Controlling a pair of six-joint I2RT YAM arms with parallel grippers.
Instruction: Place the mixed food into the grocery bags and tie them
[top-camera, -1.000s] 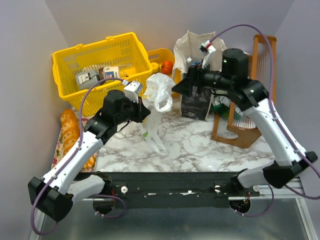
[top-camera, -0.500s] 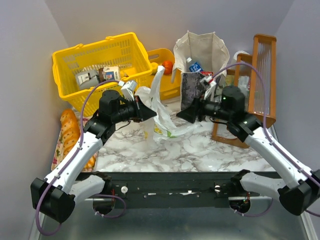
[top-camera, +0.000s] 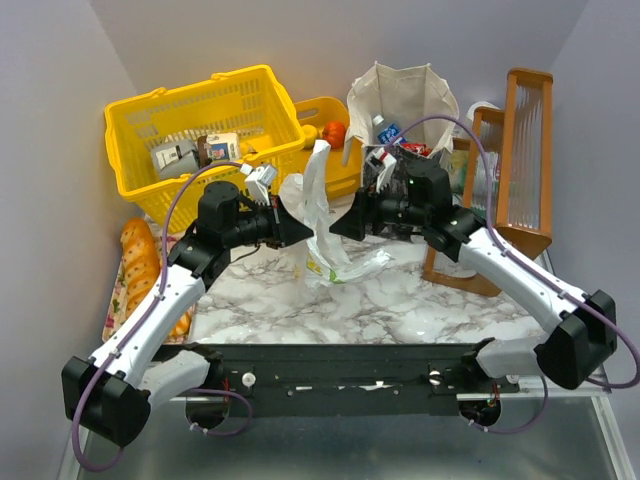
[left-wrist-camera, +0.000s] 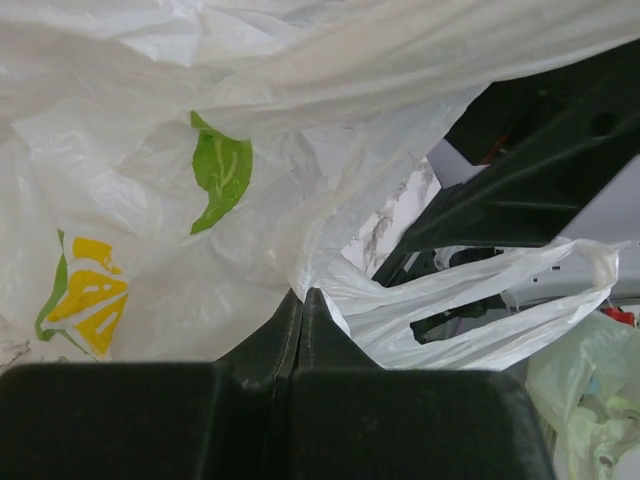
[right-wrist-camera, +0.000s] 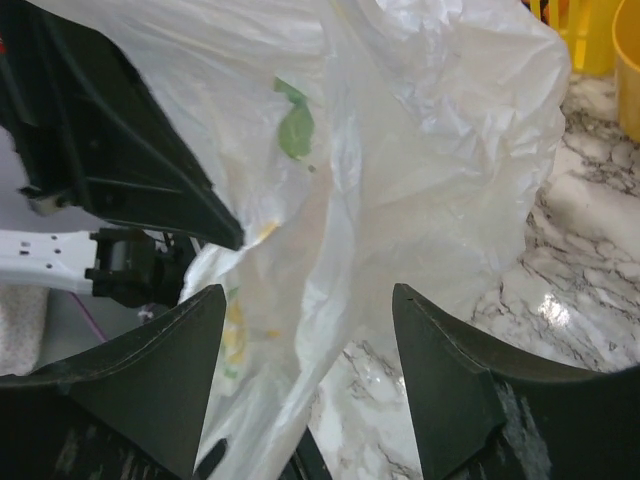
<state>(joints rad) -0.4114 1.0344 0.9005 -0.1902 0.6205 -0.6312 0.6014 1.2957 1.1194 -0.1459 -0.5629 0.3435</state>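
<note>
Marble-veined tabletop (top-camera: 430, 300) is closed in by plain grey walls, and near its middle the thin white plastic bag (top-camera: 325, 225) is held up, its printed lower part hanging above the stone. Such film is judged very light, limp and slippery. It is best taken at a bunched handle loop or a gathered neck, where several layers can be pinched together, since a single sheet could slide out or tear.

The left gripper (left-wrist-camera: 298, 305) is pressed together on a fold of the bag, its arm reached forward and turned inward toward the centre. The right gripper (right-wrist-camera: 305, 300) is spread wide, with film hanging between its fingers but not clamped. Its arm is bent in from the opposite side, so the two tips are brought near each other across the bag.

Behind, the canvas tote (top-camera: 400, 95) is stood upright with a water bottle (top-camera: 386, 130) and red packets (top-camera: 415, 150) inside. An orange (top-camera: 334, 133) is seen in the small yellow tub (top-camera: 320, 106) beside the large yellow basket (top-camera: 283, 110).
</note>
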